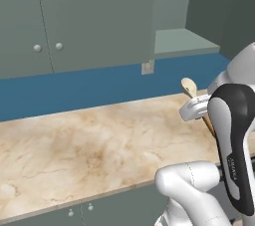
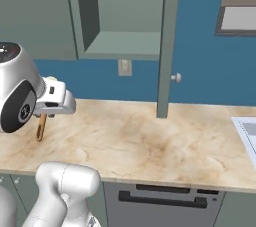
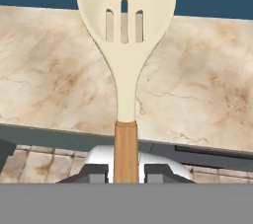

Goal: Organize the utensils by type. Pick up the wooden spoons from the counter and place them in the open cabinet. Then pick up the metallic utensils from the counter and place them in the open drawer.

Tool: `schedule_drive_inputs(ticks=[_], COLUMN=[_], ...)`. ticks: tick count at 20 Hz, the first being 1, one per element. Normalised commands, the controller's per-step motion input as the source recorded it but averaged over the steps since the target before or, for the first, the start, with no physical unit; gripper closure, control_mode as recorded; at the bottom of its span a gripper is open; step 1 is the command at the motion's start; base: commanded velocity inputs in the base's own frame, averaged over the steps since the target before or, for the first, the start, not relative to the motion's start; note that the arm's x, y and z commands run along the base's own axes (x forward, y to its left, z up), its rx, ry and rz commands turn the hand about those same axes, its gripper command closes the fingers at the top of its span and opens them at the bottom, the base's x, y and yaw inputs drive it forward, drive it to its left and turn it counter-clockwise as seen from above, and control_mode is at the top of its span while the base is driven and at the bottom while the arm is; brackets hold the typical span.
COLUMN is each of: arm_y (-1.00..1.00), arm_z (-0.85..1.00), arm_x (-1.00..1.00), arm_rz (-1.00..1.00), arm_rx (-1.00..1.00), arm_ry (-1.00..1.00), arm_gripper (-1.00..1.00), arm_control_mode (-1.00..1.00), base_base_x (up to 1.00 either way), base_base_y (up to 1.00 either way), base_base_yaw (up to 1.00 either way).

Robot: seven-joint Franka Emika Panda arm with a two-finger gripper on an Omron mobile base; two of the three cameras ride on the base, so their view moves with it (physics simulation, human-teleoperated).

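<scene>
My gripper [image 3: 126,172] is shut on the orange-brown handle of a wooden spoon [image 3: 125,30] with a cream slotted bowl. The spoon is held upright above the counter [image 1: 99,140]. In the left base view the gripper [image 1: 196,108] holds the spoon [image 1: 189,88] bowl-up near the counter's back right, below the open cabinet [image 1: 184,45]. From the right base view the handle of the spoon [image 2: 41,127] hangs under the gripper [image 2: 52,102], left of and lower than the cabinet [image 2: 125,43] shelf. The metallic utensils and the drawer are out of view.
The cabinet's open door [image 2: 167,46] stands edge-on over the counter [image 2: 150,141], with a knob [image 2: 176,77]. A wall outlet [image 2: 124,67] sits under the shelf. Closed upper doors [image 1: 74,21] are to the left. A pale sink edge [image 2: 247,136] is at the right.
</scene>
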Motion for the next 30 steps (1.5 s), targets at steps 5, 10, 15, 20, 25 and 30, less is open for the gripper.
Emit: schedule_drive_inputs(ticks=[5,10,15,20,25,30], arm_y=[0.0,0.0,0.0,0.0,-0.33,-0.14], arm_z=[0.0,0.0,0.0,0.0,0.01,0.01], arm_x=[0.0,0.0,0.0,0.0,0.03,0.21], arm_rz=[0.0,0.0,0.0,0.0,-0.05,-0.1], arm_rx=[0.0,0.0,0.0,0.0,0.02,0.01], arm_ry=[0.0,0.0,0.0,0.0,0.0,0.0], arm_gripper=[1.0,1.0,1.0,1.0,1.0,1.0], arm_control_mode=[1.0,1.0,1.0,1.0,-1.0,-1.0], base_base_x=[0.44,0.22,0.07,0.0,0.0,0.0], base_base_y=[-0.27,-0.08,-0.03,-0.09,0.0,0.0], base_base_yaw=[0.03,0.0,0.0,-0.01,0.0,0.0])
